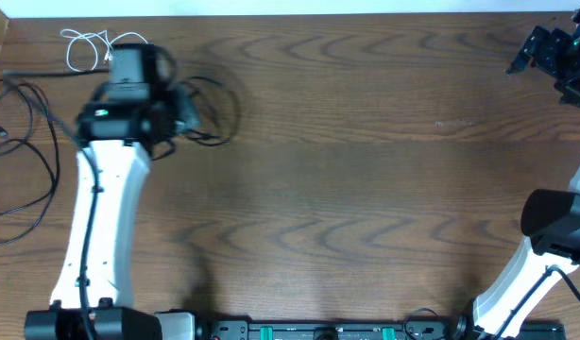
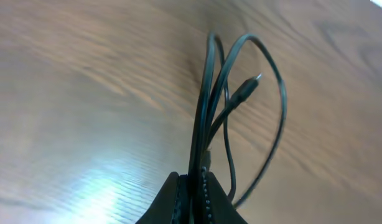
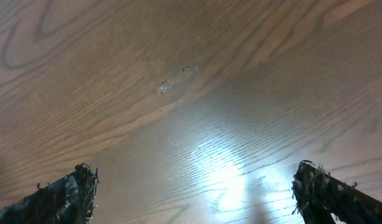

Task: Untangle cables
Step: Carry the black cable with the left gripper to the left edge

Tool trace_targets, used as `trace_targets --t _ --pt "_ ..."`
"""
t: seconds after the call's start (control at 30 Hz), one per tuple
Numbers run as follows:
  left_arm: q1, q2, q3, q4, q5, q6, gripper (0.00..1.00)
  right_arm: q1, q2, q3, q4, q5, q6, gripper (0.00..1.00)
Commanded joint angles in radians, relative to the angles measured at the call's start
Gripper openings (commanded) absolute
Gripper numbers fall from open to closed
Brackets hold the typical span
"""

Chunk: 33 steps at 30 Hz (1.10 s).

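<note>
A dark, wood-grained table [image 1: 366, 189] fills every view, with glare in patches and little on it besides cords.

The left end effector [image 2: 192, 186] has its fingers pressed together on a small coil of black cable [image 2: 206, 112]. Several strands run up out of the pinch, side by side. Beyond the tips the loops fan out, and a small plug [image 2: 249, 87] sticks free near the top of the bundle. The coil is lifted, and its far loops hang clear of the wood.

A thin white cable [image 1: 87, 45] lies in loose curls close behind this end effector, apart from the black coil. Farther out to its side, a longer thin black cord [image 1: 54, 170] wanders in open loops; it looks separate from the pinched bundle.

The right end effector [image 3: 194, 174] hangs well away across the table, fingers spread wide with only bare wood between them.

These cords should be very light, limp and fairly slick. They will likely sag and trail rather than hold shape, and a loop can snag on a plug if dragged. In my judgement the best hold for the free end effector is on a single strand just behind the exposed plug. There the cord is stiffest and a pull would draw one end out through the loops rather than tighten them.
</note>
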Motion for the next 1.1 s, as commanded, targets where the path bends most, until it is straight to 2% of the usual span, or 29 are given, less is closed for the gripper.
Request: trace_targets --t 0.0,0.27,0.63,0.67,0.83,0.9,1.07 --pt "0.108 0.002 0.006 -0.004 0.005 -0.075 0.08 0.002 -0.032 0.012 -0.001 -0.002 0.003 0.99" --pt "0.288 0.027 0.005 0.061 0.044 -0.094 0.08 0.002 -0.032 0.012 -0.001 -0.002 0.003 0.99" --pt "0.394 0.153 0.005 0.249 0.092 -0.093 0.08 0.002 -0.032 0.012 -0.001 -0.002 0.003 0.99" --pt "0.404 0.172 0.005 0.261 0.092 -0.093 0.13 0.002 -0.032 0.012 -0.001 -0.002 0.003 0.99" --pt "0.469 0.267 0.005 0.235 0.092 -0.093 0.7 0.001 -0.032 0.012 -0.001 -0.002 0.003 0.99" --pt "0.489 0.303 0.005 0.208 0.092 -0.093 0.79 0.001 -0.032 0.012 -0.001 -0.002 0.003 0.99" --pt "0.513 0.368 0.005 0.166 0.092 -0.093 0.8 0.003 -0.032 0.012 -0.001 -0.002 0.003 0.99"
